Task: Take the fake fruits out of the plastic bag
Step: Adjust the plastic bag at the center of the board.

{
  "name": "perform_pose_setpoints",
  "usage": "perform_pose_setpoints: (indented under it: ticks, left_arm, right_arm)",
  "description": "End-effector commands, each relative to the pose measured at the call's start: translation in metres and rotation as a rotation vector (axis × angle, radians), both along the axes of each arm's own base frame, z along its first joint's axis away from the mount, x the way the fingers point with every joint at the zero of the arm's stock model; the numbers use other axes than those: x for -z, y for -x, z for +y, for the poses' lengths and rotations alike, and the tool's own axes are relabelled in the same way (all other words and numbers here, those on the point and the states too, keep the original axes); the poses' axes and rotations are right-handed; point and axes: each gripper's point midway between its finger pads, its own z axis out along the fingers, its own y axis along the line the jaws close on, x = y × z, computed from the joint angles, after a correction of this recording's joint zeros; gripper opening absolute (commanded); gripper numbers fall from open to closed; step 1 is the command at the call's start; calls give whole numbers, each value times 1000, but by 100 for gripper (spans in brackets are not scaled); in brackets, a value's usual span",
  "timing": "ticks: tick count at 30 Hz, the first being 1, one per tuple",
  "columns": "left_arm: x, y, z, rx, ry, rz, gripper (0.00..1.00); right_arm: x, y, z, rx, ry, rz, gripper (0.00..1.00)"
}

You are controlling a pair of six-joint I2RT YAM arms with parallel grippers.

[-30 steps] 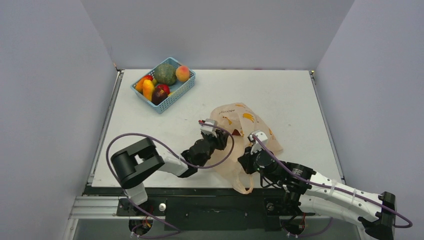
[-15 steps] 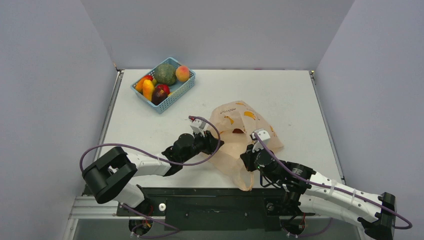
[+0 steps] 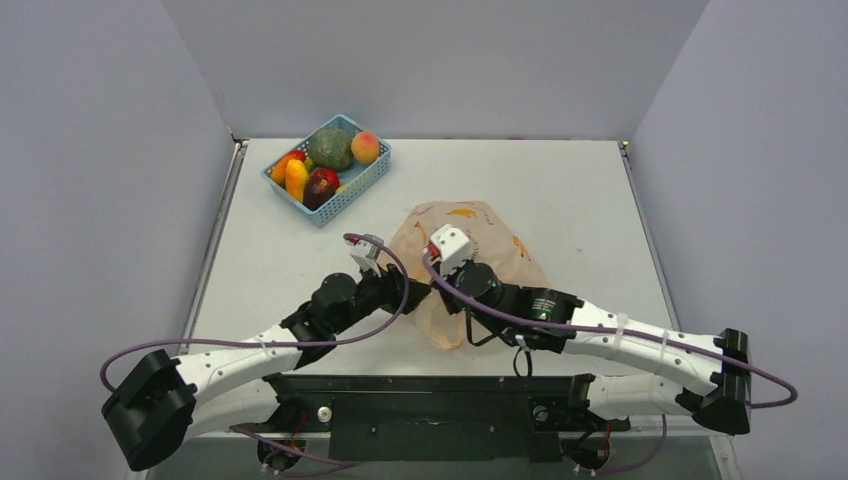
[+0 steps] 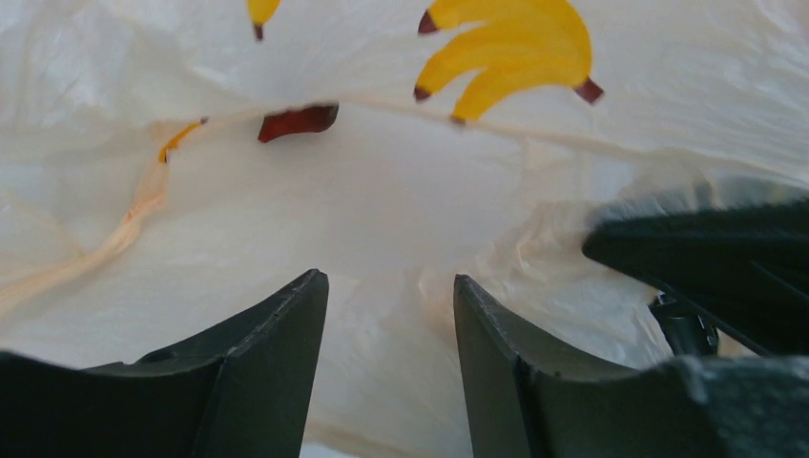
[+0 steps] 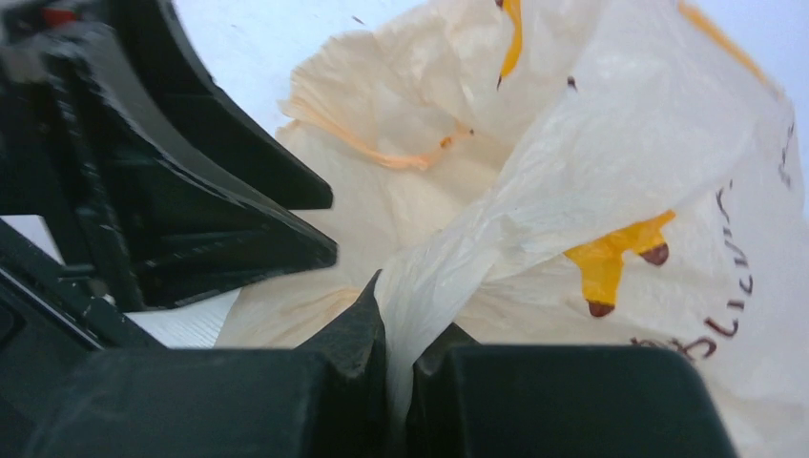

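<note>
The plastic bag (image 3: 490, 235) lies crumpled on the white table, pale orange with printed bananas. My right gripper (image 3: 442, 292) is shut on a fold of the bag's film (image 5: 496, 219) at the bag's near-left edge; in the right wrist view the gripper (image 5: 410, 307) pinches it tight. My left gripper (image 3: 418, 292) is open right beside it, its jaws (image 4: 389, 279) spread against the bag film (image 4: 382, 210), gripping nothing. Fake fruits show in the blue basket: a peach-pink one (image 3: 365, 147), a yellow-orange one (image 3: 296, 180), a maroon one (image 3: 318, 192). I see a dark red fruit inside the bag.
The blue mesh basket (image 3: 358, 186) stands at the back left, also holding a big rough green ball (image 3: 330, 148). The two wrists nearly touch; the right gripper's body (image 4: 706, 258) shows in the left wrist view. Grey walls enclose the table on three sides.
The right gripper has swung left across the bag to its near-left edge. The left arm has moved higher and farther left. The bag has shifted left and bunched up.
</note>
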Motion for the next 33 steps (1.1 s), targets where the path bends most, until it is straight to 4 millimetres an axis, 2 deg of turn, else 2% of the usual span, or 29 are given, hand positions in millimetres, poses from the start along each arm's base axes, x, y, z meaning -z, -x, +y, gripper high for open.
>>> perform_pose_setpoints:
  ticks: [1,2,3,4,5,6,8,9,10,12,16,20,22,25,26,27,28,29,32,33]
  left_arm:
    - [20,2,30,-102,-14,36,52]
    - [20,0,37,-134,-7,30,53]
    - [29,2,41,-146,-20,39,56]
    - [33,0,44,-159,-30,37,58]
    - [39,1,46,-162,-39,41,58]
    - [47,2,45,-153,-55,54,59]
    - [59,6,38,-117,-52,76,60]
    - [58,7,33,-96,-31,76,59]
    - [67,9,30,-90,-39,109,59]
    - [70,10,26,-80,-25,127,58]
    - [74,2,34,-131,-90,95,62]
    - [55,-16,37,-190,-118,3,73]
    - [55,-23,38,-211,-131,-17,75]
    - [62,-32,36,-241,-152,-11,78]
    - [58,-36,34,-250,-141,-19,78]
    - [64,-41,37,-280,-162,-14,78]
    - [62,-47,39,-316,-166,-23,78]
    - [70,-50,40,-330,-192,-15,78]
    - [68,-61,36,-353,-206,-46,78]
    - [75,-63,34,-349,-229,-48,78]
  right_arm:
    - [-27,25,43,-179,68,-133,0]
    - [-14,38,46,-203,75,-111,0]
    - [-6,42,46,-206,73,-98,0]
    - [17,52,39,-200,78,-60,0]
    - [26,53,35,-179,60,-47,0]
    - [49,58,22,-159,51,-8,0]
    - [66,66,14,-143,-7,42,0]
    - [67,67,13,-136,-29,54,0]
    - [71,70,8,-120,-53,71,0]
    - [72,70,3,-103,-76,78,0]
    - [69,67,-2,-81,-91,65,0]
    - [63,67,7,-105,-92,61,0]
    - [63,68,15,-128,-78,69,0]
    - [64,68,21,-127,-56,81,0]
    - [65,66,19,-112,-50,78,0]
    - [67,65,17,-99,-43,75,0]
    - [68,62,14,-79,-36,65,1]
    - [67,60,12,-64,-34,59,1]
    - [67,58,10,-54,-29,54,2]
    - [69,58,9,-51,-28,56,2]
